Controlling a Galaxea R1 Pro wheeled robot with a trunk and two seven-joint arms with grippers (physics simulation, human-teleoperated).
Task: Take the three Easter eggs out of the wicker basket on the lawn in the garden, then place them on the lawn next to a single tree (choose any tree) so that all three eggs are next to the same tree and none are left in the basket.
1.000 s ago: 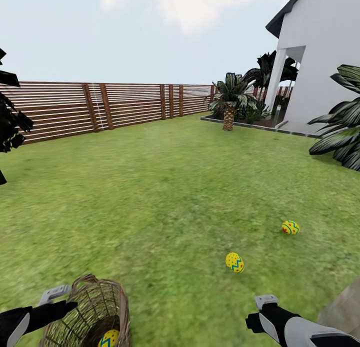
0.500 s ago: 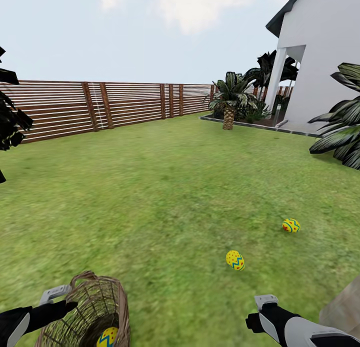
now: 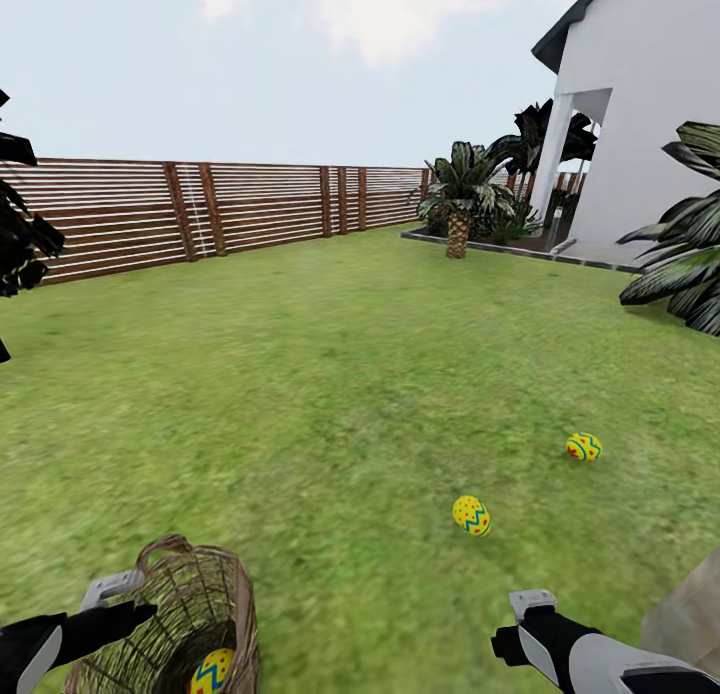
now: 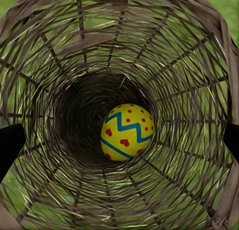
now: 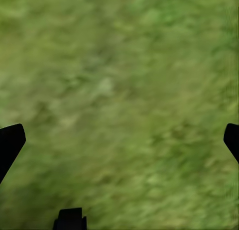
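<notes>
Left tool (image 4: 119, 140) faces the egg (image 4: 127, 132) inside the basket (image 4: 199, 65).

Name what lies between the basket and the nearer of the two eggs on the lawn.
Only bare grass, seen in the head view: nothing sits between the basket and the nearer egg.

Wicker basket (image 3: 190, 624) and its egg (image 3: 212, 670) higher, slightly leftward in head view.
</notes>
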